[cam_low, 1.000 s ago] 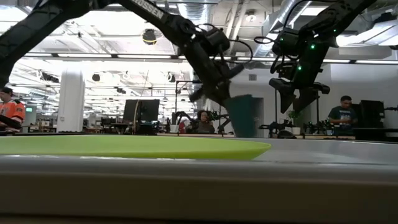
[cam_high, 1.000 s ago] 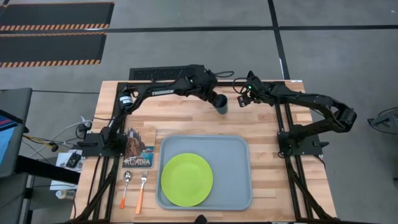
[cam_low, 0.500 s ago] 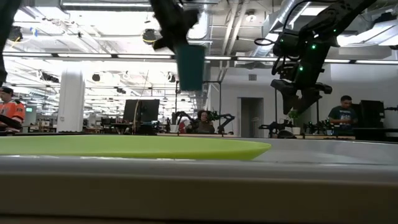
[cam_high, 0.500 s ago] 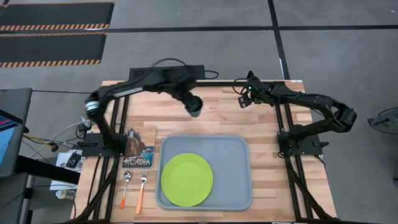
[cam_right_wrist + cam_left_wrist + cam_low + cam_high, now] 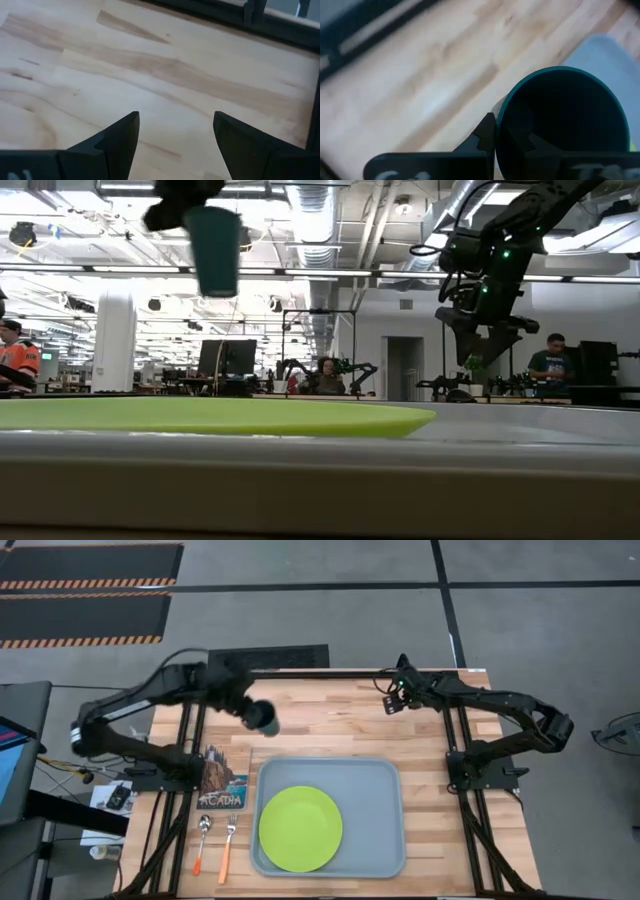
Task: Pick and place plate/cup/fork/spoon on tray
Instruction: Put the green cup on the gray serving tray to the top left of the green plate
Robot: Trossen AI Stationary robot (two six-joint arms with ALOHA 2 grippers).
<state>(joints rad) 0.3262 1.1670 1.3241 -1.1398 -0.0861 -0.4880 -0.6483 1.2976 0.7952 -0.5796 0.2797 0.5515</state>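
Observation:
My left gripper is shut on the dark teal cup and holds it high above the wood, beyond the tray's far left corner; the cup also shows in the low view. The lime-green plate lies flat in the pale grey-blue tray. The spoon and the fork lie on the wood left of the tray. My right gripper is open and empty above the table's far right part. My left gripper holds the cup by its rim wall, one finger outside and the other inside the cup. The cup is lifted clear of the table and hangs roughly upright, mouth up.
A picture card reading ACADIA lies left of the tray's far corner, beyond the spoon and fork. Bare wood lies under my right gripper. People show in the room behind the table.
My left gripper has carried the cup up off the table and toward the table's left edge, a little nearer too. The cup has stayed about upright.

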